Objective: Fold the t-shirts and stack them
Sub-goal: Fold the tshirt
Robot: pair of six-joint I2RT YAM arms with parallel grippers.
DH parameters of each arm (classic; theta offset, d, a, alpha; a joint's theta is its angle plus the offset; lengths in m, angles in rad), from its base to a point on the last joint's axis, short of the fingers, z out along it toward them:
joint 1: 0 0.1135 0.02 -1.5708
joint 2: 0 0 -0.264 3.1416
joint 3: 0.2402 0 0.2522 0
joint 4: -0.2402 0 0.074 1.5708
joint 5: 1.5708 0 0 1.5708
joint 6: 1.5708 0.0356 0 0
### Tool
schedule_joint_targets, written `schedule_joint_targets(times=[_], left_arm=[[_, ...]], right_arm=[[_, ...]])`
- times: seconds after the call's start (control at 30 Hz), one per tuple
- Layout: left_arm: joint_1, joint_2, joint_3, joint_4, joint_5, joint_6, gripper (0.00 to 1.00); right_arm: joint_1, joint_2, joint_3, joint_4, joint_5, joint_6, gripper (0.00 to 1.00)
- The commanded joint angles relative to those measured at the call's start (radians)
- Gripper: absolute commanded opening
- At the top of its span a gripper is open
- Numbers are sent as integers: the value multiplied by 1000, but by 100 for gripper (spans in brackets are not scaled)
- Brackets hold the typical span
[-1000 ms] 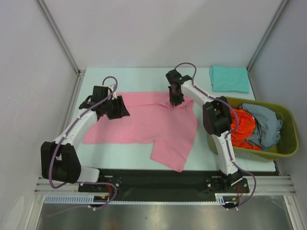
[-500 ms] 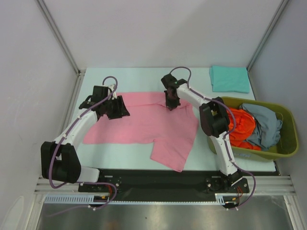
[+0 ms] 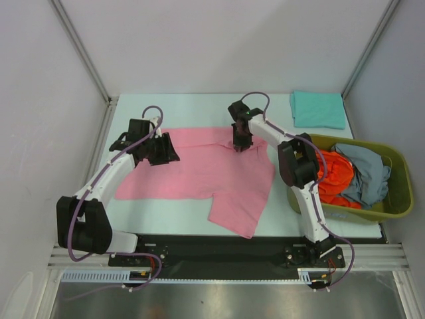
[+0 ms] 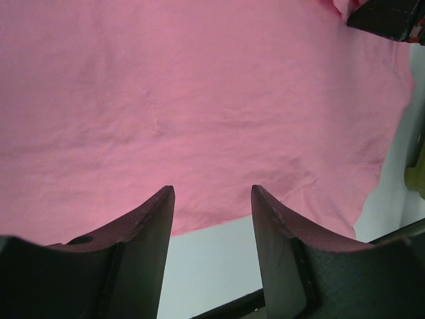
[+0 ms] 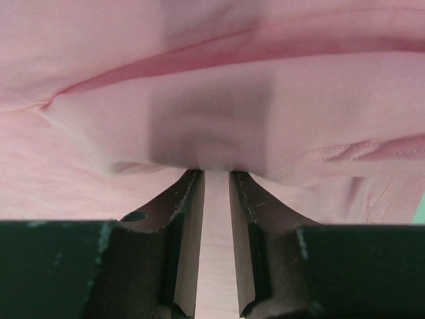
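White table (image 3: 166,214) between grey walls carries the pink t-shirt (image 3: 206,169), spread flat across its middle. At the right sits an olive-green basket (image 3: 400,189) holding a crumpled orange-red t-shirt (image 3: 335,176) and a grey-blue t-shirt (image 3: 365,173). A folded teal t-shirt (image 3: 317,109) lies in the far right corner. The left gripper (image 3: 169,154) hangs over the pink shirt's left part, jaws well apart and empty. The right gripper (image 3: 240,146) sits at the shirt's far edge, jaws narrowly apart, a raised fold at their tips.

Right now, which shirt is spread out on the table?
The pink shirt: it lies open across the table. The teal shirt is folded at the far corner; the orange shirt and the grey-blue shirt are bunched in the basket.
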Motion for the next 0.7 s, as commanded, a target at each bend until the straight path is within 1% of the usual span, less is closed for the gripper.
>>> schedule_joint_targets(times=[0.0,0.13,0.4,0.5,0.53,0.6,0.63,0.67], left_arm=[[-7,5,40,8,23,22,56],[-7,5,39,8,21,22,56],[-7,11,42,10,24,22,56],[-7,12,45,8,24,22,56],[-7,14,45,10,24,20,56],[-7,16,43,8,24,22,56],[-7,16,45,10,24,20,56],[-7,14,45,8,23,20,56]], right_arm=[[3,23,49,24,-9,-8,27],[11,45,99,2,-3,-25,25],[2,63,121,-14,9,-18,25],[0,63,121,-12,3,-21,18],[2,63,119,-11,-1,-19,13],[0,60,121,-14,-13,-15,7],[2,59,124,-21,-17,-10,1],[5,45,124,-25,-26,-4,0]])
